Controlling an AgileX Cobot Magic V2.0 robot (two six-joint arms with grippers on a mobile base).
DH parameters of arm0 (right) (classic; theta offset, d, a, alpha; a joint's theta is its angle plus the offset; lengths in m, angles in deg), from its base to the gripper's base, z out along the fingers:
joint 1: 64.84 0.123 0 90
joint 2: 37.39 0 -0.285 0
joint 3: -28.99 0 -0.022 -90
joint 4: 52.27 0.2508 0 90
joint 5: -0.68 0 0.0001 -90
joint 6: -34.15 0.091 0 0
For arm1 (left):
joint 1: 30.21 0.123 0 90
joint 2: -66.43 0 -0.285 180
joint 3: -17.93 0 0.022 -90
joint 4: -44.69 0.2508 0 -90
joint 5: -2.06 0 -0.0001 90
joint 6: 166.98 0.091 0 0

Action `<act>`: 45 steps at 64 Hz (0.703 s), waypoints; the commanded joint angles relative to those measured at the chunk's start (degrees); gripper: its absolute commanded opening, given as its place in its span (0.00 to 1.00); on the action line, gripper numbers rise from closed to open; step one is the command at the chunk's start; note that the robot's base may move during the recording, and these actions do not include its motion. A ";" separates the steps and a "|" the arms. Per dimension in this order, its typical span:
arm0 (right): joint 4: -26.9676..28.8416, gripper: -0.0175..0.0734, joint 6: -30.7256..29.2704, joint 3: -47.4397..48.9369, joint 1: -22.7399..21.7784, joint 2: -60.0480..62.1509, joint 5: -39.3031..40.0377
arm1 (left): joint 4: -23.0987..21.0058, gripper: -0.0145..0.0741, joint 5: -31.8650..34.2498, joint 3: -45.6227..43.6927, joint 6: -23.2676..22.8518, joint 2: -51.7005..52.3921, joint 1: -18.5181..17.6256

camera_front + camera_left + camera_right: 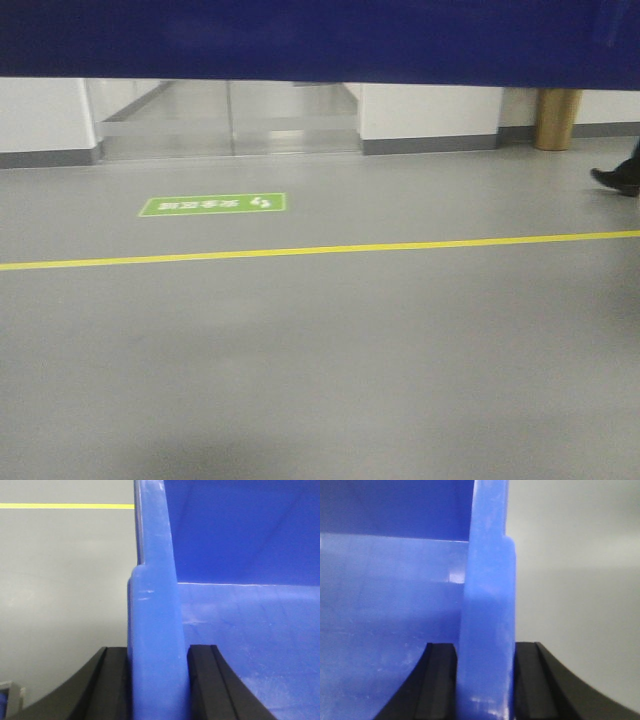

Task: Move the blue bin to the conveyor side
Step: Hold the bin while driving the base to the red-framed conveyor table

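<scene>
The blue bin [320,40] fills the top of the front view as a dark blue band, held up off the floor. My left gripper [158,652] is shut on the blue bin's thick left rim [152,630], one black finger outside the wall and one inside. My right gripper [485,650] is shut on the bin's right rim [487,620] in the same way. The bin's bare blue inside [250,630] shows in both wrist views. The conveyor side is out of view.
Grey floor [320,370] lies ahead, crossed by a yellow line [320,248] and a green floor sign [212,204]. White walls with a glass doorway [230,118] stand at the back. A person's black shoe [618,178] is at far right beside a tan post [556,118].
</scene>
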 commanded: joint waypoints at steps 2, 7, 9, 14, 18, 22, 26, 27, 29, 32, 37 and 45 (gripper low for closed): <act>-0.94 0.10 -0.53 0.69 -0.35 1.11 5.24 | -0.40 0.14 6.08 -1.06 0.60 1.14 -0.23; -0.94 0.10 -0.53 0.69 -0.35 1.11 5.24 | -0.40 0.14 6.08 -1.06 0.60 1.14 -0.23; -0.94 0.10 -0.53 0.69 -0.35 1.11 5.24 | -0.40 0.14 6.19 -1.06 0.60 1.14 -0.23; -0.94 0.10 -0.53 0.69 -0.35 1.11 5.24 | -0.40 0.14 6.19 -1.06 0.60 1.14 -0.23; -0.94 0.10 -0.53 0.69 -0.35 1.11 5.24 | -0.40 0.14 6.19 -1.06 0.60 1.14 -0.23; -0.94 0.10 -0.53 0.69 -0.35 1.11 5.24 | -0.40 0.14 6.19 -1.06 0.60 1.14 -0.23; -0.94 0.10 -0.53 0.69 -0.35 1.11 5.24 | -0.40 0.14 6.19 -1.06 0.60 1.14 -0.23; -0.94 0.10 -0.53 0.69 -0.35 1.11 5.24 | -0.40 0.14 6.19 -1.06 0.60 1.14 -0.23; -0.94 0.10 -0.53 0.69 -0.35 1.11 5.24 | -0.40 0.14 6.19 -1.06 0.60 1.14 -0.23; -0.94 0.10 -0.53 0.69 -0.35 1.11 5.24 | -0.40 0.14 6.19 -1.06 0.60 1.14 -0.23; -0.94 0.10 -0.53 0.69 -0.35 1.11 5.24 | -0.40 0.14 6.19 -1.06 0.60 1.14 -0.23; -0.94 0.10 -0.53 0.69 -0.35 1.11 5.24 | -0.40 0.14 6.19 -1.06 0.60 1.14 -0.23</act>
